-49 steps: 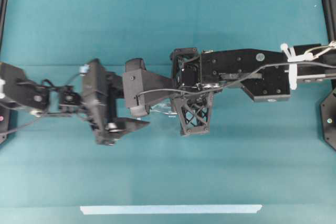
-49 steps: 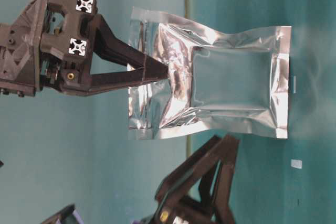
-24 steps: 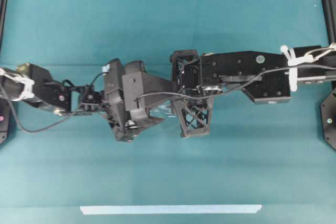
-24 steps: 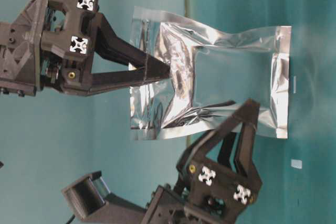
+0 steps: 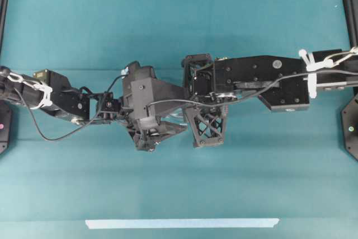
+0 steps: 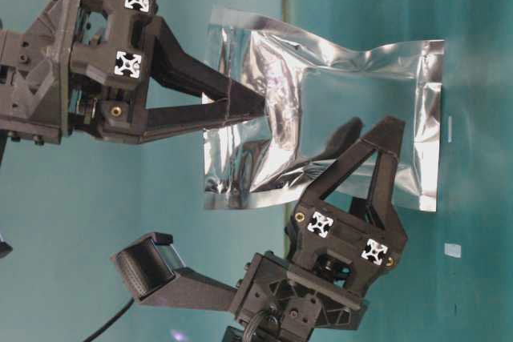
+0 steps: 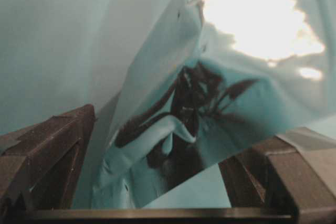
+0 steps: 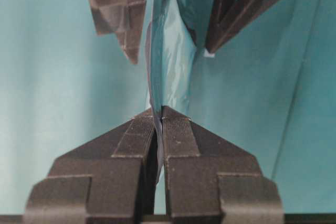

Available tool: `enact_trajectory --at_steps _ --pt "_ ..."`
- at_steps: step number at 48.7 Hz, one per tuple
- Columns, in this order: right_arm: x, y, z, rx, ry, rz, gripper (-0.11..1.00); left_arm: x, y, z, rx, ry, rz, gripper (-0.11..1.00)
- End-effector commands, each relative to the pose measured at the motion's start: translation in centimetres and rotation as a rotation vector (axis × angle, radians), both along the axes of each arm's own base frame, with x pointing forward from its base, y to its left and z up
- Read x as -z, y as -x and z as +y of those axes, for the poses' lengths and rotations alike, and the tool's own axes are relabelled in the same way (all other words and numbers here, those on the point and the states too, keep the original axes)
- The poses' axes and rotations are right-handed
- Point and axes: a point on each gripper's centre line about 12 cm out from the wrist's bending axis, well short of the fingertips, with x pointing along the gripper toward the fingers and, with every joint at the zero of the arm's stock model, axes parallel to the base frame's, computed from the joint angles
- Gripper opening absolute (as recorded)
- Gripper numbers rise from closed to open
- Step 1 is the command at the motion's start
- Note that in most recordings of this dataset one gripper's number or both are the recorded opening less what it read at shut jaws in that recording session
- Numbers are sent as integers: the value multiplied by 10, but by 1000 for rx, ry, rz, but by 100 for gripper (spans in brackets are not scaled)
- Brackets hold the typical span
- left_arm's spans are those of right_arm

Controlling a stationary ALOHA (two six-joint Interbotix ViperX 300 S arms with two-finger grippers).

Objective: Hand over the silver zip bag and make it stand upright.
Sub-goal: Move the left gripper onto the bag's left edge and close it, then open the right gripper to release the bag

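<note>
The silver zip bag (image 6: pixel 353 110), a crinkled foil pouch, hangs vertically with its lower border close above the table. My right gripper (image 6: pixel 258 108) is shut on the bag's upper part; in the right wrist view its pads (image 8: pixel 142 129) pinch the thin foil edge (image 8: pixel 170 51). My left gripper (image 6: pixel 385 138) is open and straddles the bag lower down, one finger on each face and apart from the foil. The left wrist view shows the bag (image 7: pixel 210 103) between the two spread fingers (image 7: pixel 58 150). From overhead the bag is hidden under the arms.
A long white tape strip (image 5: pixel 182 223) lies along the front of the teal table (image 5: pixel 84 26). Small white tape marks (image 6: pixel 453 250) sit on the table near the bag's lower edge. Both arms meet at mid-table.
My left arm has swung in from the left, and its open fingers have come up around the bag's lower part. The right gripper has kept its hold, almost still.
</note>
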Motion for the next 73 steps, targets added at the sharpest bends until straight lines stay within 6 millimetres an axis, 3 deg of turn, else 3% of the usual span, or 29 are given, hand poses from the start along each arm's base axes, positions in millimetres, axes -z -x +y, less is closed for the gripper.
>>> enact_trajectory --at_steps 1,5,14,56,63,73 --pt "-5 0 1 1 1 -19 4 -7 -5 1 -2 -1 -31 89" --pt "-6 0 1 2 0 -20 4 -8 -6 1 1 -7 -32 80" --pt "-6 -1 1 2 0 -28 4 -10 -9 -1 17 -40 -43 41" --pt "-2 3 -1 37 -11 -48 5 -7 -7 -4 41 -93 -21 39" --pt "-3 3 1 54 -23 -50 17 -6 -7 -4 43 -99 -20 37" --pt "-9 -1 6 78 -55 -114 74 -1 -4 -4 45 -102 7 33"
